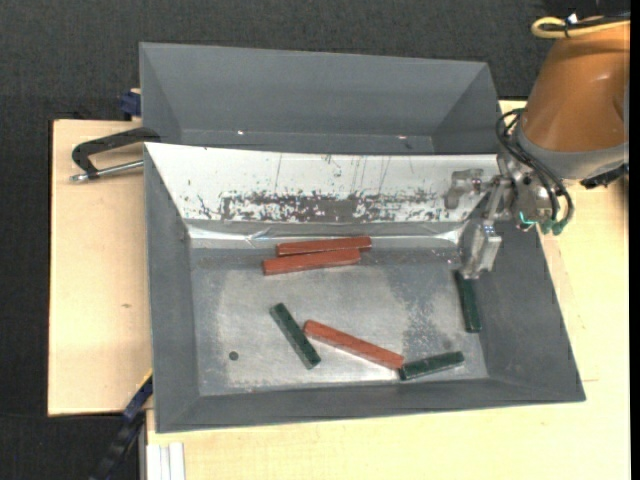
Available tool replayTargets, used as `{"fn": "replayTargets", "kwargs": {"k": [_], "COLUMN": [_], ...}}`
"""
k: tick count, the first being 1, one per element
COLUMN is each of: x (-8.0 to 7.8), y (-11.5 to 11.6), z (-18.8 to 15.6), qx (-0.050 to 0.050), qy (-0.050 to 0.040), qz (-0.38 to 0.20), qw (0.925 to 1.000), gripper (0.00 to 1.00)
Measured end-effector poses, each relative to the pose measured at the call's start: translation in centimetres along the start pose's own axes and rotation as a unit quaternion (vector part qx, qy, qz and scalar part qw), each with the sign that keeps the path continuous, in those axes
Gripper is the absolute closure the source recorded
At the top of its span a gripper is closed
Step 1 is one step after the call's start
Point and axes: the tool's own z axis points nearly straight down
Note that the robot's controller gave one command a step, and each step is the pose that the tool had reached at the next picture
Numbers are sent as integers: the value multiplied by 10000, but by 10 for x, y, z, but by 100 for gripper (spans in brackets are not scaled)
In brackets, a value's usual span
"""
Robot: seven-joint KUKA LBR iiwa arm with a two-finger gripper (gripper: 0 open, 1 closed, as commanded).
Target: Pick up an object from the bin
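Grey bin (170,298), three red sticks (350,345), three green sticks (296,336), gripper (478,263) over one.

Orange wrist cover (578,88), cables, silver claw (478,258)

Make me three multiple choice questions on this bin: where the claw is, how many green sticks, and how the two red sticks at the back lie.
1. Where is the claw? A) left corner B) by the right wall C) centre
2. How many dark green sticks? A) one B) three C) five
3. How do the two back red sticks lie? A) crossed B) on end C) flat, side by side
1 B: it hangs at the upper end of the right-wall green stick.
2 B: that one, the middle green stick, the front green stick.
3 C: the rear red stick and the nearer red stick lie parallel.
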Motion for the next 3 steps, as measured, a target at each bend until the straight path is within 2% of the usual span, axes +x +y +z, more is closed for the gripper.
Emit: {"fn": "replayTargets", "kwargs": {"k": [1,2,3], "x": [31,34,70], "y": [14,36,62], "z": [49,87,89], "qx": [7,-4,-5], "qy": [-25,18,7], "qz": [-19,377,122], "qw": [10000,9993,9999], "gripper": [0,0,0]}}
